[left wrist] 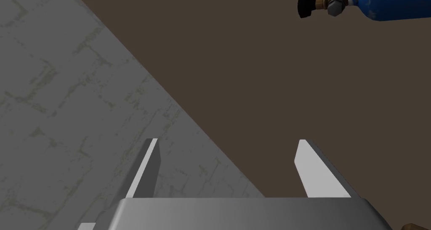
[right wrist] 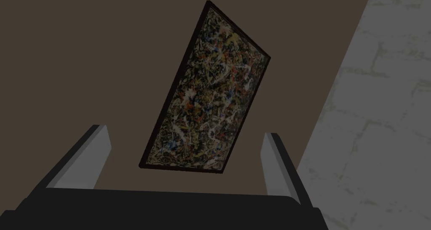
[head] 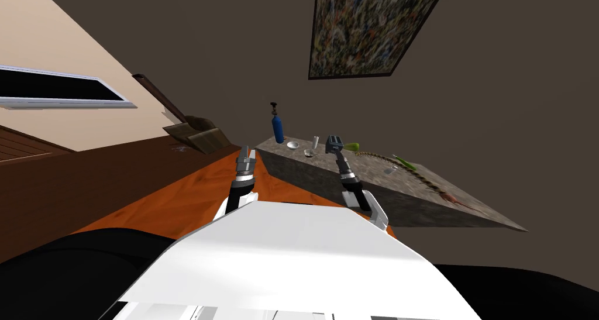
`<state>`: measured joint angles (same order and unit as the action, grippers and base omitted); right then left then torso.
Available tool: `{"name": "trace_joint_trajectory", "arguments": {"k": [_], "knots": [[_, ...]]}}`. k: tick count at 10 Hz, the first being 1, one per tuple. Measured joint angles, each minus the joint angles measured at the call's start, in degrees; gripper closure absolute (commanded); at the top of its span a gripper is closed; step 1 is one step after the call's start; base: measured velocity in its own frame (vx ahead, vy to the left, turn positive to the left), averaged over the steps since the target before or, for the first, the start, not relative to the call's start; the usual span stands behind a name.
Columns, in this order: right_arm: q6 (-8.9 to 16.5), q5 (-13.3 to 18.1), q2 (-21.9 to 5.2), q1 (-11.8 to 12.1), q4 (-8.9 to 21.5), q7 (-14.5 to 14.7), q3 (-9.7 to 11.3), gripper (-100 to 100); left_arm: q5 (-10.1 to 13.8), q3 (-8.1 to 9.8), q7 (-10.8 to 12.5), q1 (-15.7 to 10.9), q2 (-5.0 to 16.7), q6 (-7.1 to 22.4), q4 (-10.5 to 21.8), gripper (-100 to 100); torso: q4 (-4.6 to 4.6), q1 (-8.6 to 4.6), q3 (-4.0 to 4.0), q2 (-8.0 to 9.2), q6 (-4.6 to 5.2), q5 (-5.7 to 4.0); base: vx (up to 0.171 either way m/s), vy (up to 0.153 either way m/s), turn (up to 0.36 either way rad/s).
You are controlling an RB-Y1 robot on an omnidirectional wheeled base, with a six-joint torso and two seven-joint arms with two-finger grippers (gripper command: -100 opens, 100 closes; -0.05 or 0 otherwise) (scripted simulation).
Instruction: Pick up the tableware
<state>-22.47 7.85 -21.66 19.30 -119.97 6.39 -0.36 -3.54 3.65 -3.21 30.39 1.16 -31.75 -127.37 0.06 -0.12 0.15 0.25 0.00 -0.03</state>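
A small white bowl (head: 293, 145) and a smaller pale dish (head: 309, 153) sit near the left end of a grey stone-topped counter (head: 374, 179). Beside them stand a white cup (head: 315, 141) and a blue gas cylinder (head: 278, 129) with a black knob. My left gripper (head: 246, 157) is open with nothing between its fingers, just off the counter's left end and short of the bowl. In the left wrist view its fingers (left wrist: 147, 168) lie along the stone surface (left wrist: 63, 114), and the cylinder (left wrist: 379, 2) shows at the top right. My right gripper (head: 341, 157) is open over the counter's near edge.
Further right on the counter lie a green object (head: 352, 146), a long brown chain-like strip (head: 409, 173) and another green item (head: 405, 162). A brown dustpan-like thing (head: 196, 135) leans by the wall to the left. Orange floor (head: 193, 188) lies below my left arm.
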Motion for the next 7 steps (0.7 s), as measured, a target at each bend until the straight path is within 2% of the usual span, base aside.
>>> {"name": "trace_joint_trajectory", "arguments": {"k": [2, 4, 7], "knots": [[-1.0, 3.4, -3.4, -2.5, 2.8, 2.9, 1.0, -100, 0.0, 0.0, 0.0, 0.0, 0.0, 0.0, 0.0, 0, 0.02, 0.0, 0.07, 0.12, 0.0, 0.0, -0.095, -0.018, 0.086], [-1.0, 5.9, -6.2, -4.1, 4.1, 4.8, 1.7, -100, 0.0, 0.0, 0.0, 0.0, 0.0, 0.0, 0.0, 0, 0.0, 0.13, 0.02, 0.03, 0.0, 0.02, -0.092, 0.025, 0.108], [-1.9, 10.0, -10.9, -7.1, 7.8, 7.9, 2.8, -100, 0.0, 0.0, 0.0, 0.0, 0.0, 0.0, 0.0, 0, -0.01, 0.11, -0.03, -0.05, 0.01, 0.02, -0.067, 0.015, 0.083]]}}
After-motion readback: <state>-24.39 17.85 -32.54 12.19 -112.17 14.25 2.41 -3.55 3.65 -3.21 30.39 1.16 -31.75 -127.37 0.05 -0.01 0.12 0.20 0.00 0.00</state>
